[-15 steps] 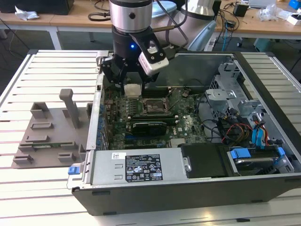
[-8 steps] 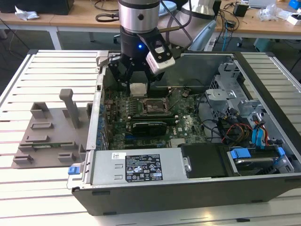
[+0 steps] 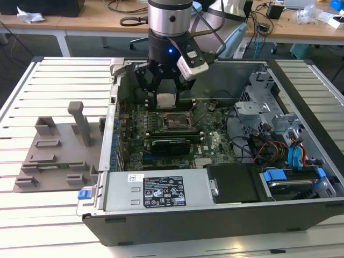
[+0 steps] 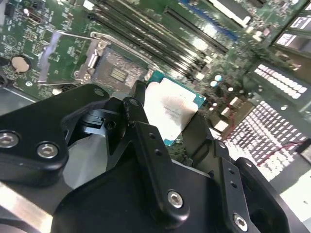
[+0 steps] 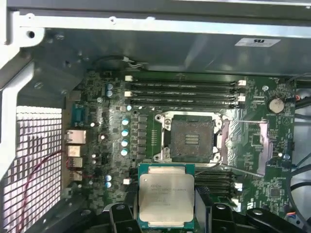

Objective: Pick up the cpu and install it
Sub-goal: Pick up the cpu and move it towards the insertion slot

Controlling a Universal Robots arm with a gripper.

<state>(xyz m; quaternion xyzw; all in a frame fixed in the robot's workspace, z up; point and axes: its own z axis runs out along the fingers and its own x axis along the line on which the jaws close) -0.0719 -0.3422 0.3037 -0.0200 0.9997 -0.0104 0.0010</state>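
cpu (image 5: 166, 195), square, silver top, green rim

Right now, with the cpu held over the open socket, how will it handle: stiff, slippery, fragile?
Probably stiff: the cpu is a flat metal-topped square that shows no bend while gripped by the hand. Likely slippery, since its shiny lid and thin edges give little hold. Possibly fragile if dropped onto the open socket.

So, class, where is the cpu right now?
The cpu sits gripped in the hand, held above the motherboard close to the open socket, inside the computer case near the exterior view's middle.
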